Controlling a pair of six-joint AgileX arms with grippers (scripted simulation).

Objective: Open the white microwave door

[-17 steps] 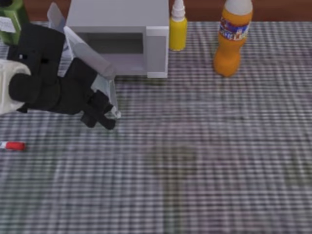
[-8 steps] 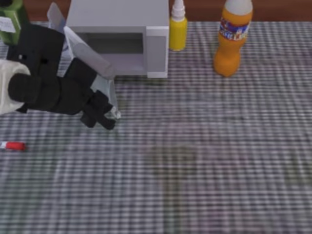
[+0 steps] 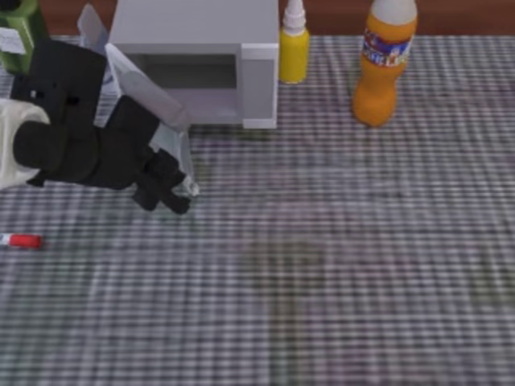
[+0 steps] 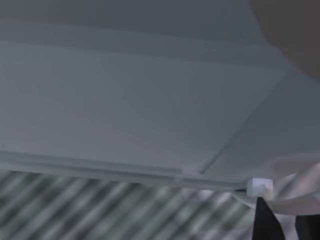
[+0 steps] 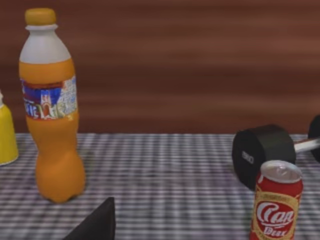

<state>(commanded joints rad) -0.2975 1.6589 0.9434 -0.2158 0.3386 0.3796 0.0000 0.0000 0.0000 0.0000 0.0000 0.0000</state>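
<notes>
The white microwave (image 3: 193, 32) stands at the table's back left, its cavity showing. The microwave door (image 3: 149, 96) is swung out to the left and forward, a thin panel with a grey window. My left gripper (image 3: 175, 191) is at the door's free edge, shut on it. In the left wrist view the door (image 4: 140, 100) fills most of the picture, and two dark fingers (image 4: 262, 222) close just under a small white block (image 4: 260, 188) at its corner. My right gripper (image 5: 100, 225) is out of the top view, low over the table facing the orange bottle.
A yellow bottle (image 3: 294, 44) stands right beside the microwave, an orange bottle (image 3: 385, 60) farther right. A green bottle (image 3: 20, 32) and a clear stand (image 3: 90, 28) sit back left. A red-white marker (image 3: 22, 240) lies at the left edge. A dumbbell (image 5: 262, 152) and red can (image 5: 276, 202) show in the right wrist view.
</notes>
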